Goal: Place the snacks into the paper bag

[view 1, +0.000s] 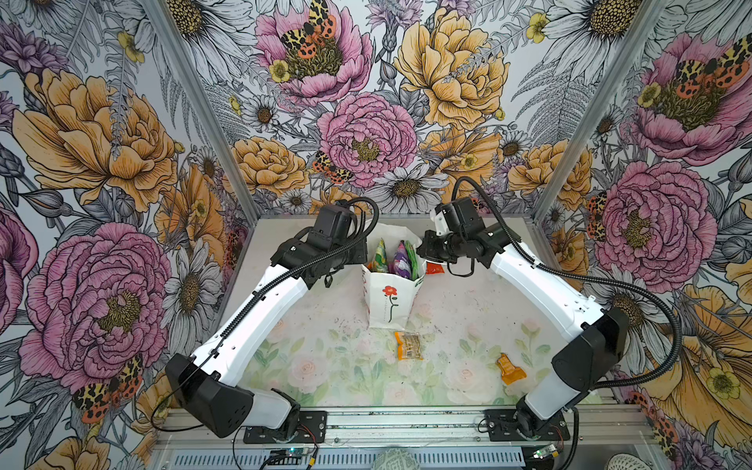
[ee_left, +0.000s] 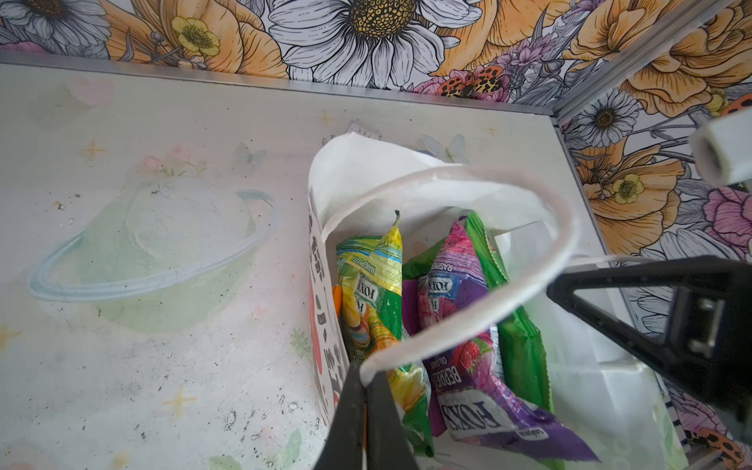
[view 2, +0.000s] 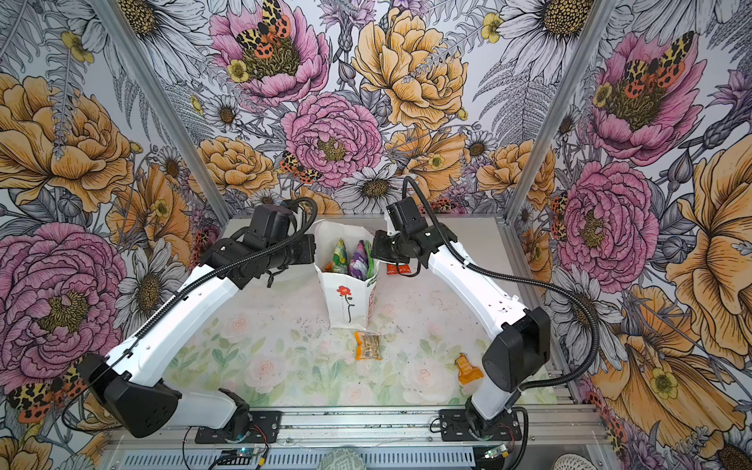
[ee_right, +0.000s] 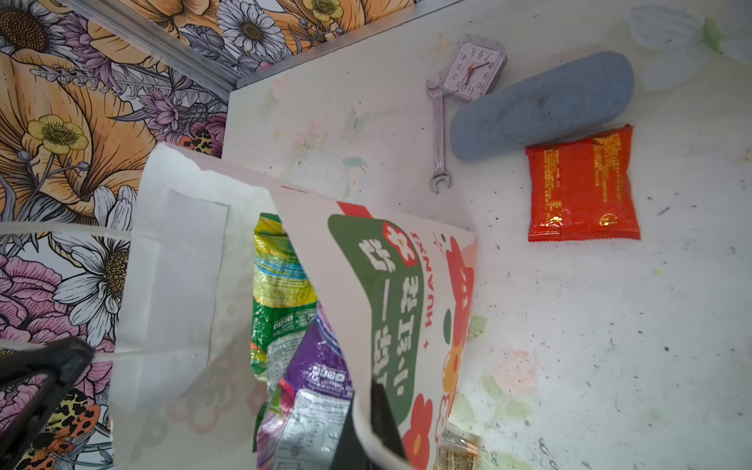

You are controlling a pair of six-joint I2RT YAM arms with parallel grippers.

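Holding the paper bag (view 1: pixel 386 303) upright, I had left gripper (ee_left: pixel 366 376) pinched on its cord handle (ee_left: pixel 563 228), right gripper (ee_right: pixel 364 419) clamped on its other handle, Fox's candy bags (ee_left: pixel 460 325) inside

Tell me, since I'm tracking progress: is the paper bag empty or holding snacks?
Holding snacks: a green Fox's bag and a purple Fox's bag stand inside the paper bag, tops showing.
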